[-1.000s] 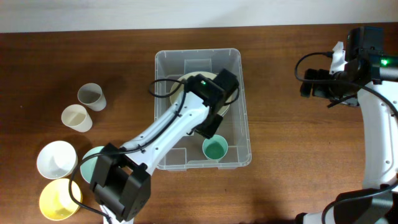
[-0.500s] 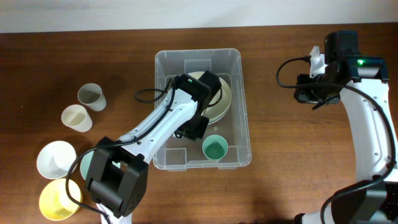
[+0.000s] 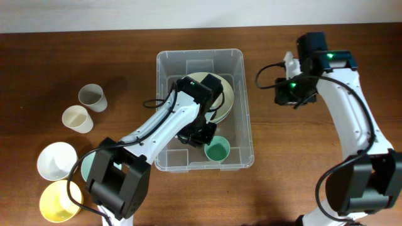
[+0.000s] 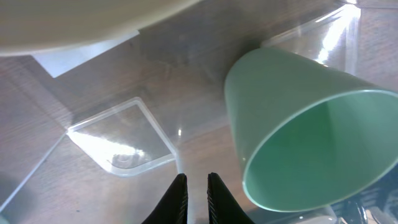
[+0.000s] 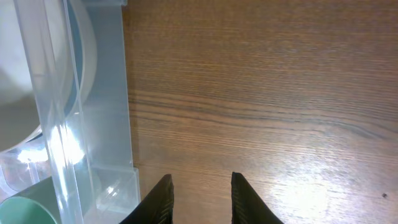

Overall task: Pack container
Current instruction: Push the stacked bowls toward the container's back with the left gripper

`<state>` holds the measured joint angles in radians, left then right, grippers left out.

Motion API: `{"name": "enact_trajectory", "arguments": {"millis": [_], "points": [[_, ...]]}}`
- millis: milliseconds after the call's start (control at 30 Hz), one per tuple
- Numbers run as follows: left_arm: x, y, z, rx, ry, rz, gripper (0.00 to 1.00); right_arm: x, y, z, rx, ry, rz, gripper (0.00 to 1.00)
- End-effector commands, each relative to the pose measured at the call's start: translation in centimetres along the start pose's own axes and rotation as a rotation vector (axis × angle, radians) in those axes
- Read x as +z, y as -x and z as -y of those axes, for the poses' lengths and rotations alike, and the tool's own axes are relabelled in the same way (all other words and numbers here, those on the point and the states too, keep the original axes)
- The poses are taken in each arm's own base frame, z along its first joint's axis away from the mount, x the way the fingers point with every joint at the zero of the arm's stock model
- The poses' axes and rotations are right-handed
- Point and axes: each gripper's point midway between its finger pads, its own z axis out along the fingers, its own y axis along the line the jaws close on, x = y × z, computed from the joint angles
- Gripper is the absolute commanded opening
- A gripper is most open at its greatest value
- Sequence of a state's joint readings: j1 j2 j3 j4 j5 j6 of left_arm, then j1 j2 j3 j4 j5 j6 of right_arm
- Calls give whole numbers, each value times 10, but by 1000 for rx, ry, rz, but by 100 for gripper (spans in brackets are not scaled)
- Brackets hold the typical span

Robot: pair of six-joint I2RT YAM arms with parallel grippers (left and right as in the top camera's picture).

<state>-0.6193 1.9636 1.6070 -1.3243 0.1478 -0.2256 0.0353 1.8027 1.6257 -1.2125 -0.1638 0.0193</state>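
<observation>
The clear container (image 3: 246,119) sits mid-table, its wall also at the left of the right wrist view (image 5: 62,124). Inside it lie a cream bowl (image 3: 225,94) at the far end and a green cup (image 3: 217,150) at the near right. My left gripper (image 3: 200,134) reaches into the container just left of the cup. In the left wrist view its jaws (image 4: 195,180) stand almost together with nothing between them, the green cup (image 4: 298,137) upright beside them at right. My right gripper (image 5: 200,180) hangs over bare wood right of the container, jaws apart and empty.
At the table's left stand a grey cup (image 3: 92,97), a cream cup (image 3: 77,118), a white bowl (image 3: 57,161), a yellow bowl (image 3: 59,199) and a green bowl (image 3: 90,162) partly under the left arm. The right arm (image 3: 342,107) spans the right side.
My left gripper pulled back from the cream bowl toward the near end and its jaws narrowed. The right arm swung left toward the container, its jaws closing partway.
</observation>
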Motion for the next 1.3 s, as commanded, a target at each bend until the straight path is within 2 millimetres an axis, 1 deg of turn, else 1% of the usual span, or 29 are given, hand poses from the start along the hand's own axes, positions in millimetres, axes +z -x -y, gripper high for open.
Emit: {"name": "enact_trajectory", "arguments": {"millis": [0,100,200,333,467,600,667,767,867,933,1100,1133,1167,1267], "points": [[-4,-5,11,13,-75,-13,13,15,-3,-12,-24,26,-38,26],[-4,-10,13,10,-92,-32,13,20,-5,-17,-27,44,-54,26],[-4,-10,13,9,-92,-35,13,21,-5,-18,-28,50,-56,26],[-4,-15,13,5,-91,-55,13,20,-6,-25,-31,90,-60,26],[-3,-16,14,4,-97,-59,13,20,-7,-28,-41,108,-65,27],[-4,-15,17,5,-118,-58,13,18,-7,-39,-65,171,-63,27],[-4,-16,21,14,-141,-63,13,18,-7,-39,-64,171,-63,27],[-4,-14,20,20,-136,-54,13,18,-7,-39,-64,171,-62,27],[-4,-2,0,3,-65,-5,14,19,-6,-36,-65,155,-59,28],[-5,4,-12,-20,-44,13,15,19,-6,-34,-65,144,-59,31],[-10,20,-53,-112,-8,67,16,19,-6,-34,-72,144,-58,31],[-12,28,-63,-135,-7,97,16,19,-6,-32,-81,133,-57,32],[-16,40,-74,-160,-16,147,16,20,-6,-27,-81,103,-57,32],[-30,65,-89,-177,-25,253,16,20,-5,-15,-82,37,-56,33]]}}
